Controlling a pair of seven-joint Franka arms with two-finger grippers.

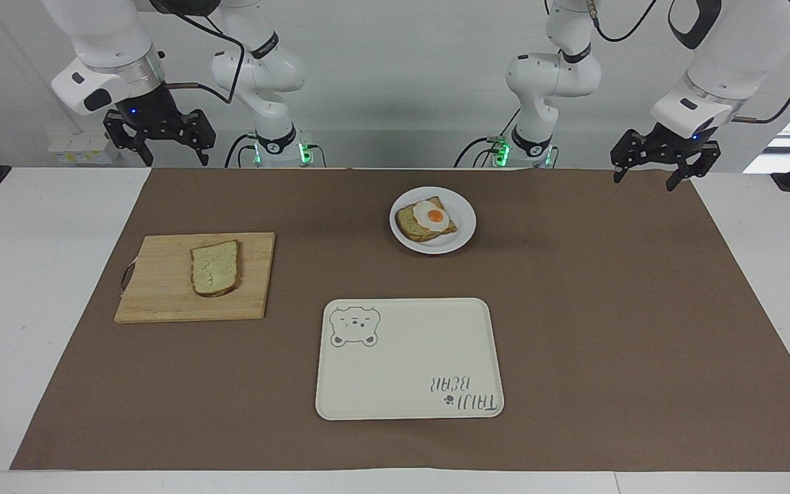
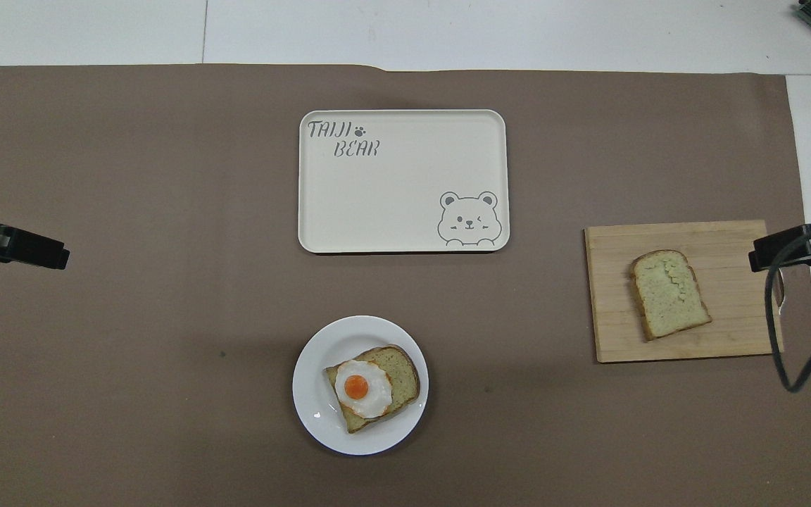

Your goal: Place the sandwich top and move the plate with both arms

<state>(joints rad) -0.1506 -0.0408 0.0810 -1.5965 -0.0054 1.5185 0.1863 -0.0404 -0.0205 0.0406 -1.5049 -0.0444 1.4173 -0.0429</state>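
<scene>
I judge that nothing of the task is done yet, so the step in hand is to fetch the sandwich top (image 1: 215, 267). It lies flat on the wooden cutting board (image 1: 162, 302), and the board is below and toward the table's middle from my right gripper (image 1: 159, 134), so the right arm is the natural one for it. To do it well, I think I must bring the spread fingers down over the two long crust edges, not the soft middle, and close gently, because bread probably squeezes and bends easily. I would lift it straight up before I travel, so it does not drag on the board.

The goal for this slice is the plate (image 1: 460, 237), which carries the other slice with the fried egg (image 1: 431, 217). The plate sits well apart from both grippers, about between them. I should lower the top squarely over the egg and let go only when it rests there, or it may slide off.

The right gripper hangs in the air over the table's edge at its own end, pointing down, jaws spread, holding nothing. The left gripper (image 1: 664, 159) hangs the same way at its end, tilted a little, also spread and empty; this arm waits. The cream tray (image 1: 409, 398) with the bear drawing is well away from both grippers.
</scene>
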